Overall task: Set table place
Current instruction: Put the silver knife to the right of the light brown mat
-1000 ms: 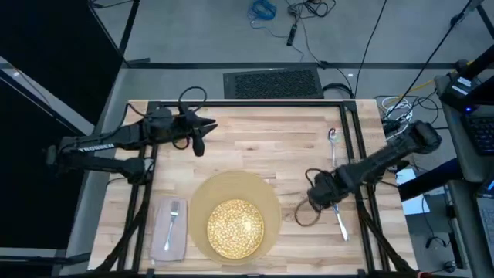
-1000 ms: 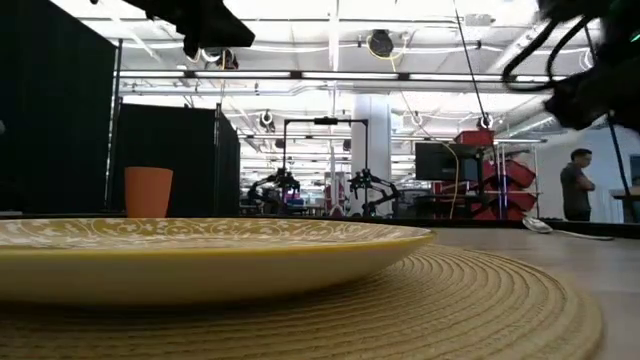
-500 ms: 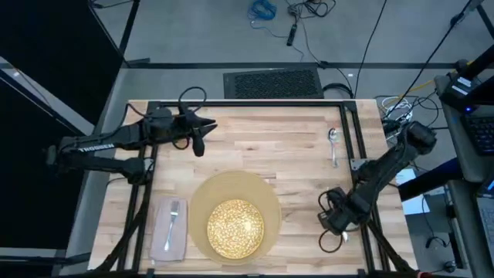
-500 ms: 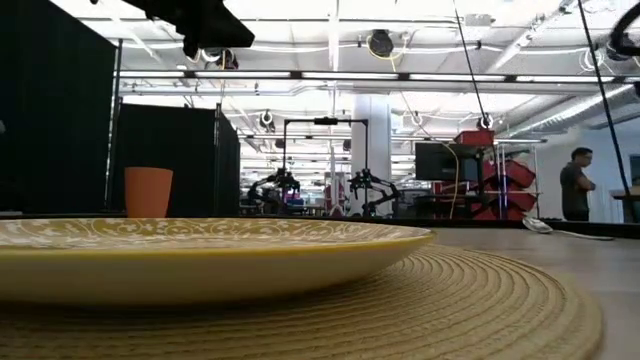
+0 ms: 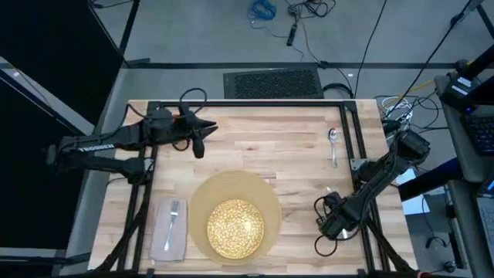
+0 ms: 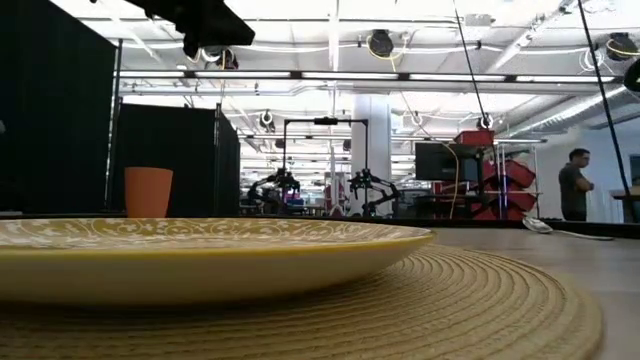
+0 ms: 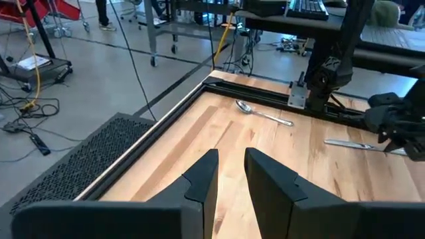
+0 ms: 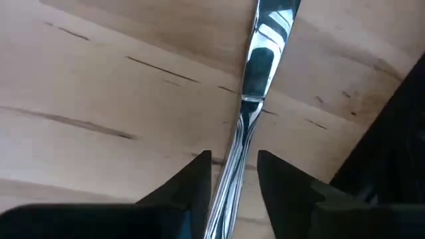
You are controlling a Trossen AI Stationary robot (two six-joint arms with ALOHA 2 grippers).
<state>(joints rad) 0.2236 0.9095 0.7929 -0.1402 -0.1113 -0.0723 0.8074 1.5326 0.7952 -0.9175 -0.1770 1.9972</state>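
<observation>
Setting the place: knife pickup in hand

My right gripper [image 8: 232, 174] is low over the table [image 5: 255, 147], right of the plate [image 5: 234, 227], fingers spread and straddling the knife [image 8: 255, 60], which lies flat on the wood, not yet pinched. My left gripper [image 7: 229, 174] waits beyond the plate's left side, fingers parted on nothing. Done: plate on mat [image 5: 266, 193]; fork [image 5: 174, 218] on napkin [image 5: 164, 247] left of plate. Outstanding, in my judgement: knife, spoon [image 5: 333, 144] beyond it, and cup [image 6: 148, 192], all apart from the plate.

Two dark jointed arms, left arm [image 5: 100, 147] bearing pale lettering, black cables looping off both, angular black fingers [image 7: 199, 182]
</observation>
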